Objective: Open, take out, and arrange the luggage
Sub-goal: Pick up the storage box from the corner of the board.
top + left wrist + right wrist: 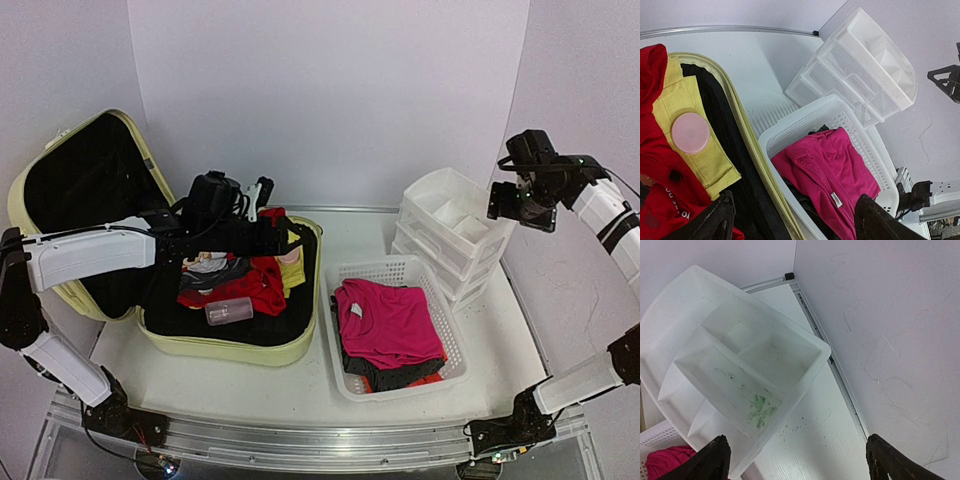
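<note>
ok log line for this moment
luggage: open, clothes inside | left claw: open, over luggage | right claw: open, by drawer organizer | basket: pink shirt

left hand [795, 225]: jaws wide, extended forward | right hand [800, 462]: jaws wide, raised high

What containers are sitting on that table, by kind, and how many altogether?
Yellow-green suitcase: 1
White mesh basket: 1
White drawer organizer: 1
Total: 3
</note>
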### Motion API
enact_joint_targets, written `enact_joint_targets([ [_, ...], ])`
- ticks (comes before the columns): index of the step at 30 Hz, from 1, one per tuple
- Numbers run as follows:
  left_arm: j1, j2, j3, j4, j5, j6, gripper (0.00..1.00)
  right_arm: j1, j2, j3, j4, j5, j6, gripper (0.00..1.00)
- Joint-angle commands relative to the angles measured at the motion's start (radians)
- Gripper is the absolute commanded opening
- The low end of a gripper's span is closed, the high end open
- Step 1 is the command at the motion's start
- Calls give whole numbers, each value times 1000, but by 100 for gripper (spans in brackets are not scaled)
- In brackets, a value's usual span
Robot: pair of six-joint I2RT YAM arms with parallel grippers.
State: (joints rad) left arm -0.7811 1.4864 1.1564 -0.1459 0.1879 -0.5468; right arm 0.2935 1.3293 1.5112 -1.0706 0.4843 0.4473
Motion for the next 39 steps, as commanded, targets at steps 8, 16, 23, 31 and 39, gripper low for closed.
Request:
enact_joint_targets([
  [8, -14, 15, 38, 81, -8, -8, 83, -55, 60, -57, 11, -187, 167, 85],
  [16, -23, 60, 79, 94, 11, -24, 83, -103, 142, -45, 54, -284, 260, 70],
  [23, -27, 162, 152, 141, 4, -86, 83, -103, 189, 6, 127, -351, 388, 52],
  [31, -27, 313, 306, 142, 12, -106, 83, -102, 275, 57, 214, -454, 497, 29],
  [39, -27, 513, 512, 237, 59, -199, 81, -82, 387, 140, 316, -553, 581, 9],
])
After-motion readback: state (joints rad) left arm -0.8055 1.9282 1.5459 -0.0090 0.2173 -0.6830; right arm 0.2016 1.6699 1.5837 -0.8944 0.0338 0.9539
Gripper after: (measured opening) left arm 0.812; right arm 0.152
